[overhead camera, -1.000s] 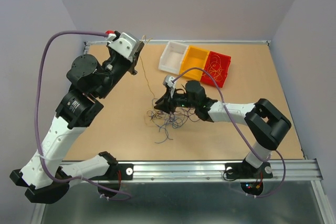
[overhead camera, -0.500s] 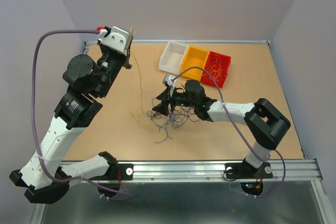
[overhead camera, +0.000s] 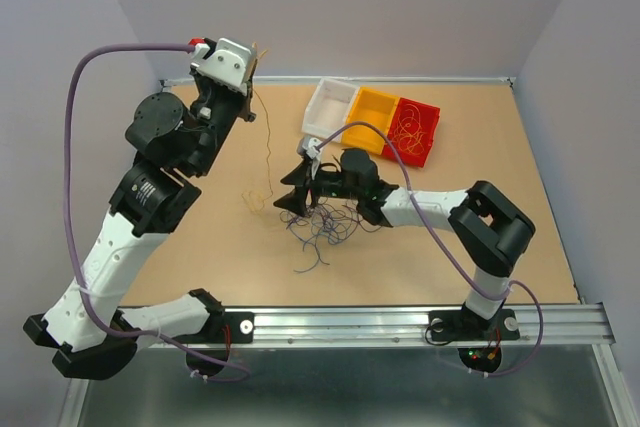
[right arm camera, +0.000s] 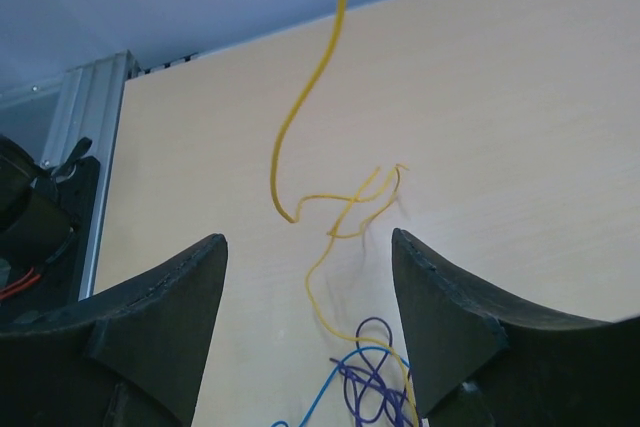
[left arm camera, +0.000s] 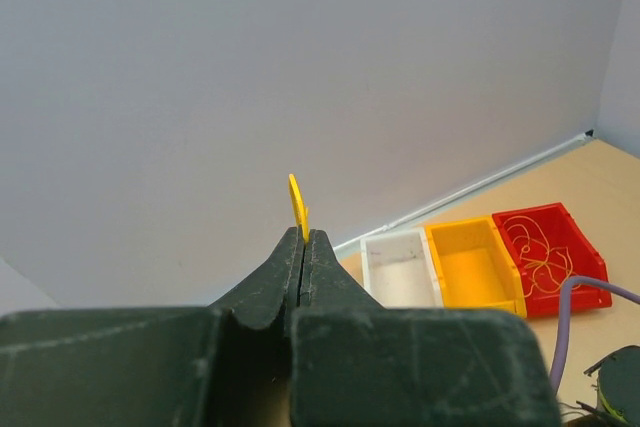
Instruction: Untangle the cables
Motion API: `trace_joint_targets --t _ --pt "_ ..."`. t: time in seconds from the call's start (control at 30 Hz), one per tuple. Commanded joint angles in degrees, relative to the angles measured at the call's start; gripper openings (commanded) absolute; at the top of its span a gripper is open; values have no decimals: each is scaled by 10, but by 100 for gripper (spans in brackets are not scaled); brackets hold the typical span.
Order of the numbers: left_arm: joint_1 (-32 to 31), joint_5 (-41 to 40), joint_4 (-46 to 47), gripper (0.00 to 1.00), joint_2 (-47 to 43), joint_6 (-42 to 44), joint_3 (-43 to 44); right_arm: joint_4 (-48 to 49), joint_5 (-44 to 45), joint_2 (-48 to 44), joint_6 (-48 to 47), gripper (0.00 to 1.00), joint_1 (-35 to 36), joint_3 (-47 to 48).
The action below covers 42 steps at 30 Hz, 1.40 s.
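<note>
Pinching a yellow wire aloft, the left gripper is clamped tight, while the right gripper gapes wide, gripping nothing, above the tangle.

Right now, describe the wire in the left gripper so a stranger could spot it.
On the tan table, look left of the tangle of blue and purple wires. One yellow wire rises from there to the raised left gripper, the only strand hanging in air.
</note>
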Motion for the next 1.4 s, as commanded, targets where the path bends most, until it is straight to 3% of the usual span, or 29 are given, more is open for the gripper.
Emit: trace_joint_targets --t 0.0,0.2,0.27,0.3,0.4,0.43,0.6,0.73,0.87,1.0,1.03,1.1,1.13,1.2,1.3,1.37 --pt "-2 -4 33 0 7 -2 36 53 6 19 15 72 10 63" --pt "-2 -13 30 0 19 1 58 65 31 70 29 67 14 102" --pt "-2 -16 31 0 24 3 65 73 32 83 34 59 17 115" --pt "-2 -17 31 0 27 3 68 75 34 89 36 53 18 120" --pt "-2 -32 30 0 32 6 77 74 64 93 47 3 22 133" --pt "-2 -41 32 0 31 8 76 75 69 93 47 1 22 127" --pt "3 -108 75 0 34 42 20 64 22 16 77 0 24 63" --pt "23 -111 110 0 50 46 -16 -76 -1 -19 113 0 37 78" --pt "49 -82 116 0 68 30 -38 -124 -9 -43 146 1 40 69" --pt "64 -59 116 0 89 17 -57 -219 86 -35 123 0 45 80" --pt "66 -51 116 0 91 14 -61 -221 71 -28 120 1 44 77" --pt "69 -40 118 0 89 4 -75 -201 -50 -16 115 1 42 71" --pt "69 -30 121 0 88 1 -81 -195 -54 -6 117 1 43 73" --pt "69 -16 128 0 82 -8 -94 -250 49 6 97 1 60 89" --pt "69 12 135 0 77 -19 -120 -316 131 23 70 1 67 103" --pt "68 34 136 0 76 -23 -139 -323 136 11 43 1 68 79"
